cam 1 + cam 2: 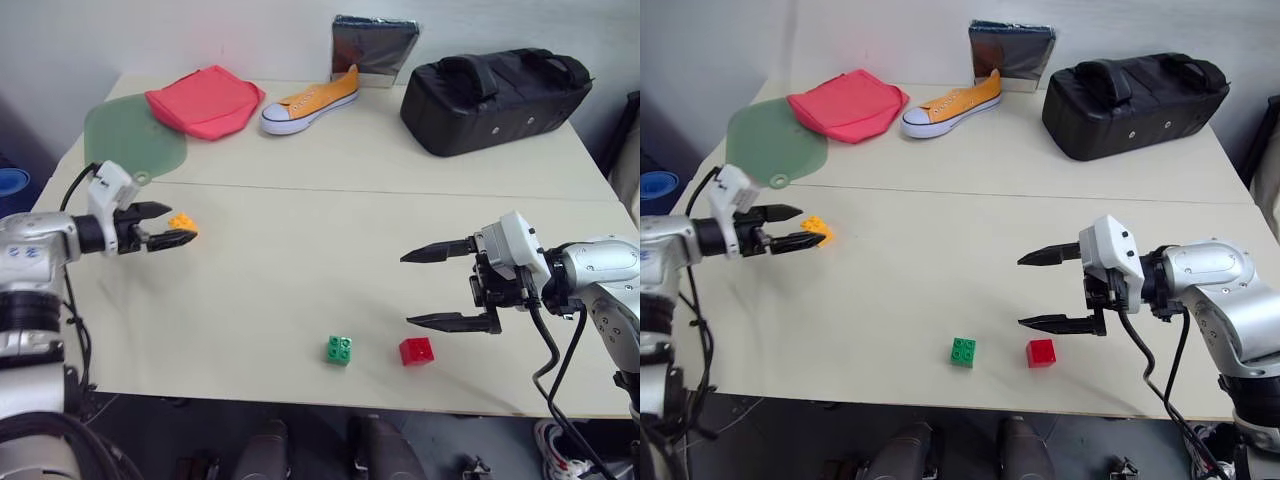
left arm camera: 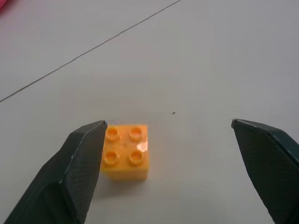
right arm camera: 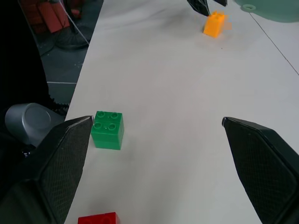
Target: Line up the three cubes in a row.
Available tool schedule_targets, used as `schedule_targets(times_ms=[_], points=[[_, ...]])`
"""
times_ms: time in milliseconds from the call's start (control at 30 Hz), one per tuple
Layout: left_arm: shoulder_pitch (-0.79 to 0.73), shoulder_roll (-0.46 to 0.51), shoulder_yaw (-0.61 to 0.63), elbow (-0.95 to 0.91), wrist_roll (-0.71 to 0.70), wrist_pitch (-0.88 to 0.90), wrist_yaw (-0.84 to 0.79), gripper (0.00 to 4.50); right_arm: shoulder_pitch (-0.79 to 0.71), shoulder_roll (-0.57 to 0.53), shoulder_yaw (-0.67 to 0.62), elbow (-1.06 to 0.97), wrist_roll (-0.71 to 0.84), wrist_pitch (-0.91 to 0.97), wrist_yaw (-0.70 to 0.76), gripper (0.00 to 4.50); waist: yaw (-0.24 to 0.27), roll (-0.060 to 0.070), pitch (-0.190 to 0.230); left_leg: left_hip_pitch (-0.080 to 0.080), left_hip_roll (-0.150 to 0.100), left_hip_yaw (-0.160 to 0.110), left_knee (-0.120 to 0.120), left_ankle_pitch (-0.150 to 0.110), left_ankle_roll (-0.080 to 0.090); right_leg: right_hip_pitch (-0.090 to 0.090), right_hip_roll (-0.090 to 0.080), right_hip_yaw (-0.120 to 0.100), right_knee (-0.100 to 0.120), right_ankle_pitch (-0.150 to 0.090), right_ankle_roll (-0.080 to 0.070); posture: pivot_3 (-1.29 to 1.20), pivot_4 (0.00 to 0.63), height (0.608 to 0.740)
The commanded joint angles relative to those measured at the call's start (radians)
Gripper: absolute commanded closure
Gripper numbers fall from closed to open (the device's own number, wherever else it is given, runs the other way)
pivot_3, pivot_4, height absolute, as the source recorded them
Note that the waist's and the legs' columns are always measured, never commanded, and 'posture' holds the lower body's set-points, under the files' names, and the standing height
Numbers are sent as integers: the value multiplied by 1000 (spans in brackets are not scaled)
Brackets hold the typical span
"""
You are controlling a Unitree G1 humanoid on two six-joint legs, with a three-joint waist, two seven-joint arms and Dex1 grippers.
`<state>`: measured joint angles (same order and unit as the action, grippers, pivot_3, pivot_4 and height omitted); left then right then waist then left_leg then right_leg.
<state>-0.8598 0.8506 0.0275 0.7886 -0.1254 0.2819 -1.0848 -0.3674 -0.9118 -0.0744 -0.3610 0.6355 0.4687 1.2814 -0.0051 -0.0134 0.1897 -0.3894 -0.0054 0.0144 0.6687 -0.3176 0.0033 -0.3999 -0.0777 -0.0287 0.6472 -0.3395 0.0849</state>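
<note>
- The green cube [image 1: 339,349] and the red cube [image 1: 417,351] sat close together near the front edge of the table [image 1: 330,250], side by side with a small gap between them, so that pair already made the start of a row
- The orange-yellow cube [image 1: 182,222] lay well apart from them, over toward the table's left edge and farther back, just short of the seam that crosses the tabletop
- The left gripper [image 1: 172,224] hung right at that orange-yellow cube with its fingers spread wide and gripping nothing; in its wrist view the cube sat on the table close beside one finger, the other finger well off to the side
- The right gripper [image 1: 437,286] hovered above the table just beside the red cube, on its right and a little behind, jaws wide apart and empty
- Along the back edge lay an orange sneaker [image 1: 310,101], a red cloth [image 1: 205,100], a green disc [image 1: 132,134] and a black bag [image 1: 495,97], none of them in the way
- To my eye the job was roughly two-thirds set: the far cube was not yet picked up, and it had to be carried across and set down in line with the green and red ones
</note>
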Motion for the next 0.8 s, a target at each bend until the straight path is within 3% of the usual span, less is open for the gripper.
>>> schedule_targets(times_ms=[33, 333, 800], points=[[-86, -6, -18, 155, 57, -65, 28, 10, 18, -12, -54, -51, 34, 14, -24, 0, 0, 0, 0, 0, 0, 1, 0, 0, 0, 0, 0, 0, 0, 0, 1, 0, 150, 740], [-212, -58, -50, 398, 148, -192, 76, 10, 50, -17, -96, -94, 58, 50, -72, 0, 4, -2, 0, 0, 0, 2, 12, -2, 5, 2, -2, 2, 6, 2, 4, 0, 150, 740], [-228, -56, -25, 431, 156, -191, 75, 10, 60, -16, -92, -99, 58, 50, -88, 0, 3, -2, 1, -1, 0, 2, 12, -2, 5, 1, -2, 2, 5, 2, 4, 0, 150, 740]])
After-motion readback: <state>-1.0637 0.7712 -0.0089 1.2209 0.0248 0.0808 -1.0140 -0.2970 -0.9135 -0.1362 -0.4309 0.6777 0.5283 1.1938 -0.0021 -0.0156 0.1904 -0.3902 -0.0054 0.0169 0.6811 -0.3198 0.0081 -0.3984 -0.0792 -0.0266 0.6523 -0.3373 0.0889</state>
